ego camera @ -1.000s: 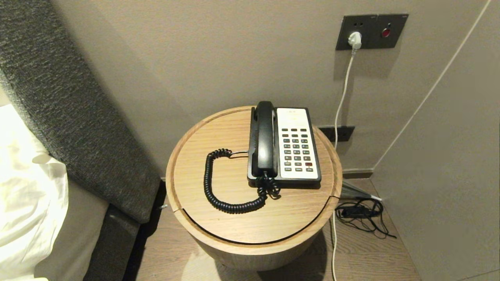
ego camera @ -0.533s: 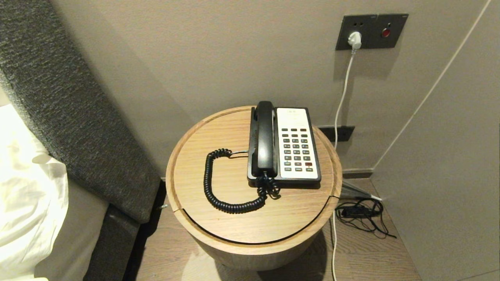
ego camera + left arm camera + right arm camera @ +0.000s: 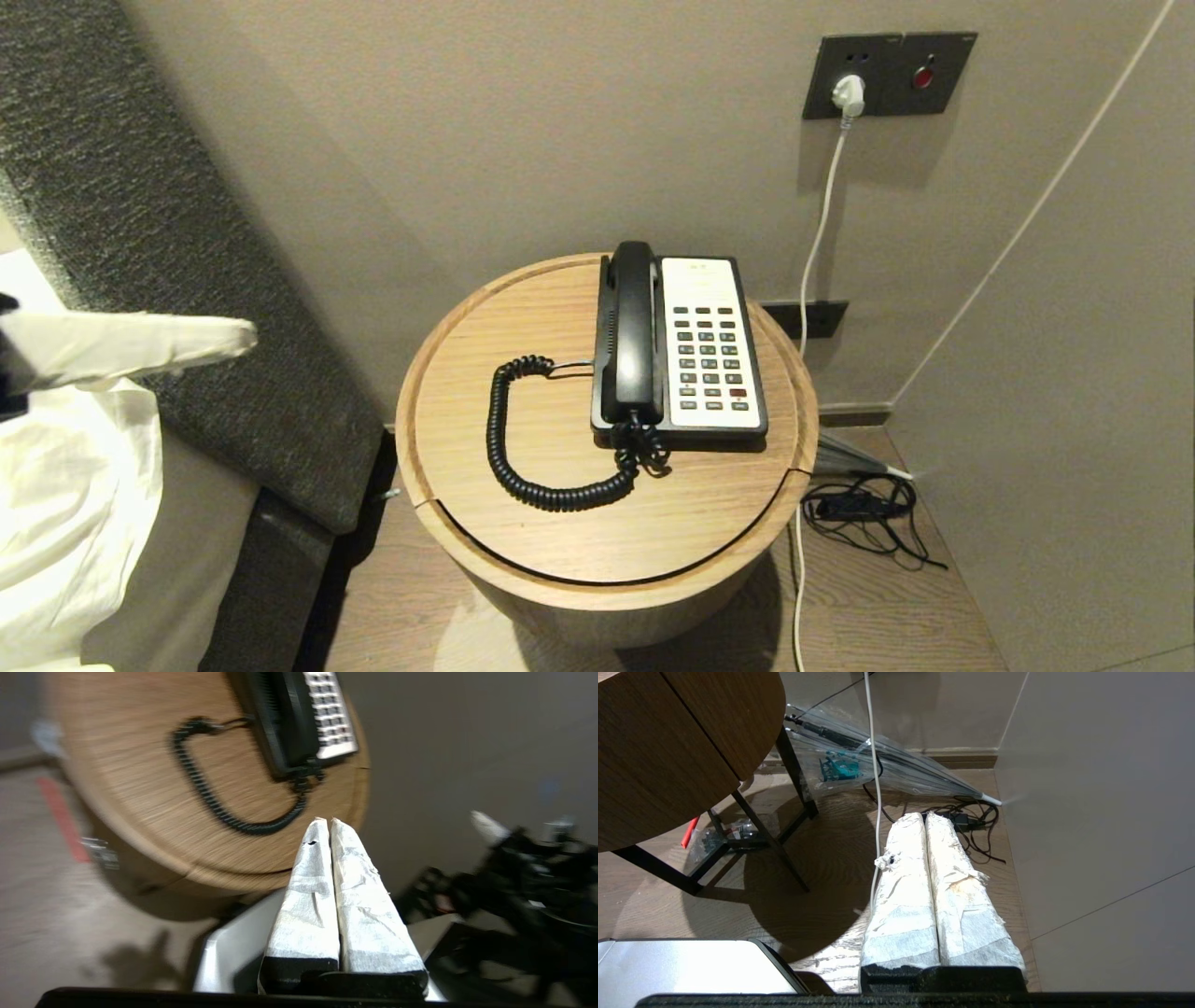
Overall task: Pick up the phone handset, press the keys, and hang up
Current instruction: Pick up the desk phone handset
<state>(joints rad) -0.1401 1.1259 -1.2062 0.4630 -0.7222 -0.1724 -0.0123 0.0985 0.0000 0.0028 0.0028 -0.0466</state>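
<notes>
A black handset [image 3: 633, 331] lies in its cradle on the left side of a phone with a white keypad panel [image 3: 711, 345], on a round wooden side table [image 3: 523, 551]. A coiled black cord [image 3: 523, 448] loops from the handset over the tabletop. The phone also shows in the left wrist view [image 3: 299, 723]. My left gripper [image 3: 238, 338], wrapped in white tape, is shut and empty at the far left, well away from the table; it shows shut in the left wrist view [image 3: 325, 821]. My right gripper [image 3: 924, 815] is shut and empty, low near the floor, outside the head view.
A padded grey headboard [image 3: 168, 243] and white bedding [image 3: 65, 485] lie left of the table. A wall stands close behind and to the right. A white cable [image 3: 822, 224] hangs from a wall socket; black cables [image 3: 864, 509] and a clear umbrella [image 3: 887, 770] lie on the floor.
My left gripper has come into the head view from the left edge, pointing towards the table. The phone, handset and cord have not moved.
</notes>
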